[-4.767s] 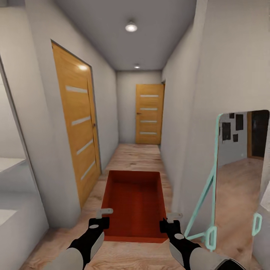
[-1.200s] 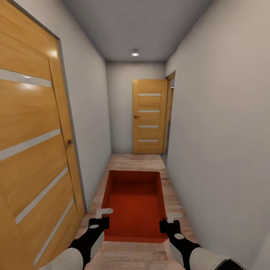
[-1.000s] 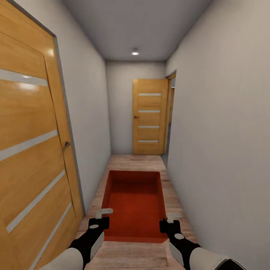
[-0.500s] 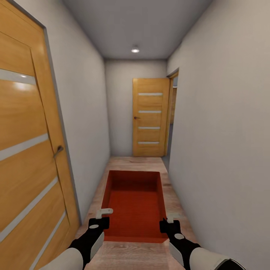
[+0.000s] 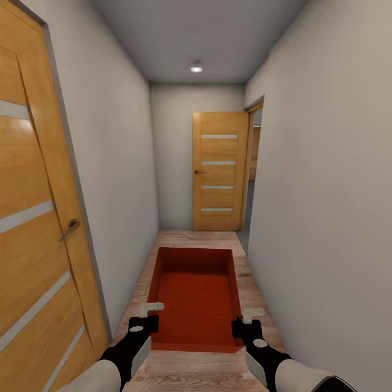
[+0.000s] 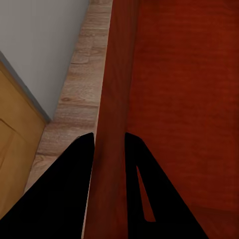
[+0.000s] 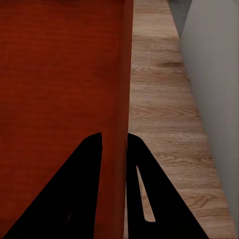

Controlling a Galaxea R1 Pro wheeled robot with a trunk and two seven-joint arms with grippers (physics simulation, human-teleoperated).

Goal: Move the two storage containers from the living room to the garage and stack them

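One storage container (image 5: pixel 196 294) in view: orange-red, open-top, ribbed bottom, nothing inside. It's held out in front of the robot, above the wood-plank hallway floor (image 5: pixel 196 238), long axis pointing down the corridor.

Two grippers on it, one per long wall, at the near end:
- left gripper (image 5: pixel 151 311) pinches the left wall. Left wrist view: one dark finger (image 6: pixel 74 174) outside the wall, the other inside, wall (image 6: pixel 112 149) sandwiched between them, both touching.
- right gripper (image 5: pixel 251 314) pinches the right wall. Right wrist view: same setup, one finger (image 7: pixel 144 179) on the outer face and one on the inner, container wall (image 7: pixel 122 124) clamped between.

Both grippers closed onto the container rim; container looks level.

Surroundings: narrow corridor, plain white-grey walls. Doors counted: two light wooden doors with glass slits. One big door (image 5: pixel 32 228) close on the left with a lever handle (image 5: pixel 69 228), four slits visible, shut. One door (image 5: pixel 219 170) at the far end, four slits, small handle on its left edge. Just right of the far door there's an open doorway (image 5: pixel 253 169) with more wood tone behind; can't tell what's through it. One round ceiling light (image 5: pixel 196 68), lit, above the far end.

Plank floor also shows in both wrist views beside the container, with grey wall along it.
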